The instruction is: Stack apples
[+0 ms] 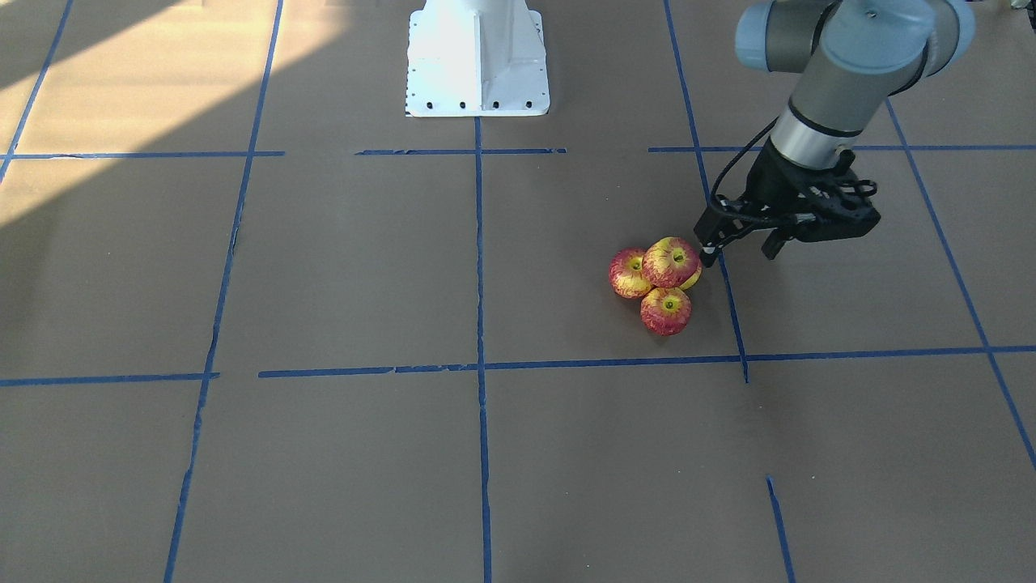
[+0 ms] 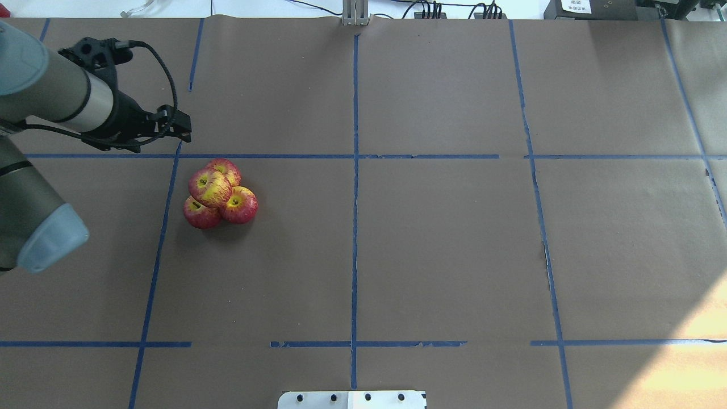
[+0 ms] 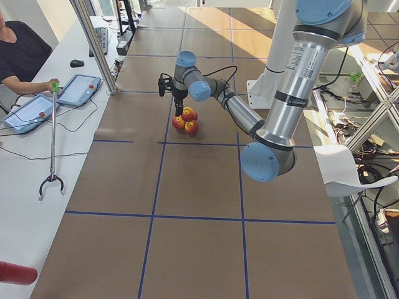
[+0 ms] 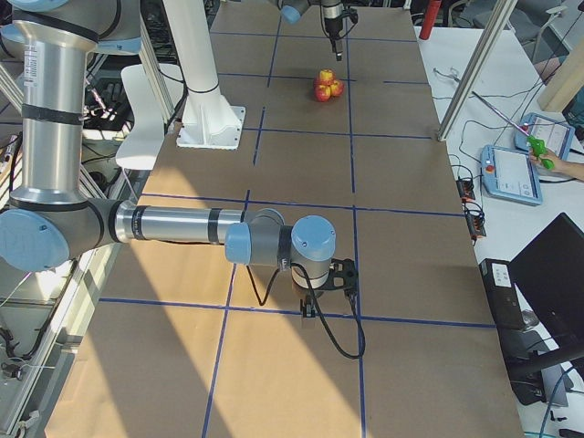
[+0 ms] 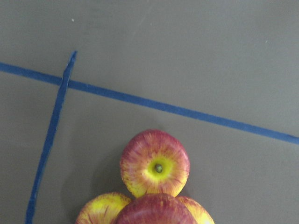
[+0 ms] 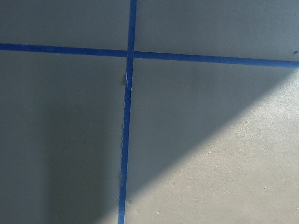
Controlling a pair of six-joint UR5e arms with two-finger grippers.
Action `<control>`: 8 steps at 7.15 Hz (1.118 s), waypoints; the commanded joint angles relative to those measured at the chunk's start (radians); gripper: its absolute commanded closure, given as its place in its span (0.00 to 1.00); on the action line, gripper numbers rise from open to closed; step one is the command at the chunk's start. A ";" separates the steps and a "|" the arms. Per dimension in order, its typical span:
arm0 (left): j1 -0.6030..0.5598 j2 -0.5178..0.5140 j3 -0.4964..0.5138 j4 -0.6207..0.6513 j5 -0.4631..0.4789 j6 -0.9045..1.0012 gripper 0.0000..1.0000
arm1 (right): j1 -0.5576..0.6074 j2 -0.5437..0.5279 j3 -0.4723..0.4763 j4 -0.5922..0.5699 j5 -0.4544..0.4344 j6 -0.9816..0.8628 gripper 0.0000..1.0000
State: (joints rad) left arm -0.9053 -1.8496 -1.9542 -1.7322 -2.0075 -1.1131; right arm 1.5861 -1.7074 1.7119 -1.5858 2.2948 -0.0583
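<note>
Four red-and-yellow apples sit in a cluster on the brown paper. One apple rests on top of three others: one, one, and one mostly hidden behind. The left wrist view shows the top apple at its bottom edge and a base apple beyond it. My left gripper is open and empty, just above and beside the stack on its outer side. My right gripper hovers well above a tape crossing far from the apples. It is open.
The robot's white base stands at the table's robot side. Blue tape lines divide the brown paper into squares. An operators' desk with tablets and a grabber stick runs along the far side.
</note>
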 commanded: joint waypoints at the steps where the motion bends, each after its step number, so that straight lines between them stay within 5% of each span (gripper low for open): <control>1: -0.157 0.181 -0.093 0.005 -0.026 0.278 0.00 | 0.000 0.000 0.000 0.000 0.000 0.000 0.00; 4: -0.467 0.386 -0.004 0.006 -0.238 0.895 0.00 | 0.000 0.000 0.000 0.000 0.000 0.000 0.00; 6: -0.692 0.391 0.258 0.014 -0.251 1.321 0.00 | 0.000 0.000 0.000 0.000 0.000 0.000 0.00; 8: -0.789 0.344 0.415 0.151 -0.278 1.474 0.00 | 0.000 0.000 0.000 0.000 0.000 0.000 0.00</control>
State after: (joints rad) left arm -1.6238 -1.4765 -1.6392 -1.6734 -2.2639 0.2329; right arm 1.5861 -1.7073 1.7119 -1.5861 2.2948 -0.0583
